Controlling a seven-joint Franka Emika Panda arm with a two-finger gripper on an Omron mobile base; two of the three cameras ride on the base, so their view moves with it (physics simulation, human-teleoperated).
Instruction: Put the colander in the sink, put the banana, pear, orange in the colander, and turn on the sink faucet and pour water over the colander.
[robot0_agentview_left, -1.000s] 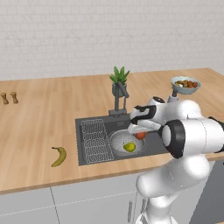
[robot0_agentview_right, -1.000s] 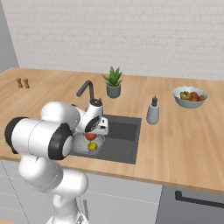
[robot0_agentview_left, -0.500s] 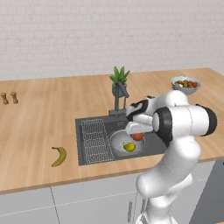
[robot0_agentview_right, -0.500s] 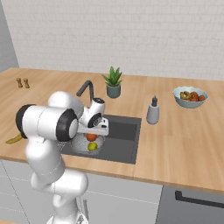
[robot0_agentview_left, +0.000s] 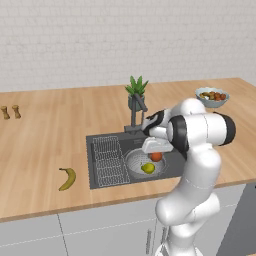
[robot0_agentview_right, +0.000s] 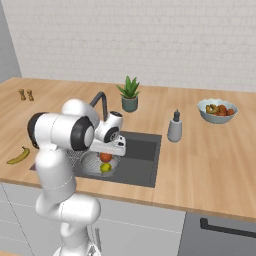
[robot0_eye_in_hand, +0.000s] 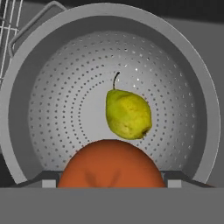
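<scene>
The silver colander (robot0_agentview_left: 134, 159) (robot0_agentview_right: 89, 163) (robot0_eye_in_hand: 210, 109) sits in the dark sink (robot0_agentview_right: 142, 155) (robot0_agentview_left: 94, 145), right of the wire rack. The yellow-green pear (robot0_agentview_left: 148, 168) (robot0_agentview_right: 105, 168) (robot0_eye_in_hand: 127, 114) lies on its mesh floor. Just above it hangs the orange (robot0_agentview_left: 156, 156) (robot0_agentview_right: 105, 157) (robot0_eye_in_hand: 111, 164), with my gripper (robot0_agentview_left: 155, 151) (robot0_agentview_right: 107, 151) (robot0_eye_in_hand: 111, 181) shut on it, a fingertip on each side. The banana (robot0_agentview_left: 67, 178) (robot0_agentview_right: 19, 156) lies on the counter left of the sink. The dark faucet (robot0_agentview_left: 135, 117) (robot0_agentview_right: 100, 100) stands behind the basin; no water runs from it.
A wire rack (robot0_agentview_left: 107, 160) (robot0_eye_in_hand: 8, 22) fills the sink's left side. A potted plant (robot0_agentview_left: 136, 92) (robot0_agentview_right: 129, 92) stands behind the faucet. A soap bottle (robot0_agentview_right: 174, 127) and a pale blue fruit bowl (robot0_agentview_left: 212, 96) (robot0_agentview_right: 217, 110) are to the right. Two small shakers (robot0_agentview_left: 11, 112) (robot0_agentview_right: 26, 94) stand far left.
The arm's elbow has swung up and over. The gripper with the orange has stayed over the colander, shifting only slightly.
</scene>
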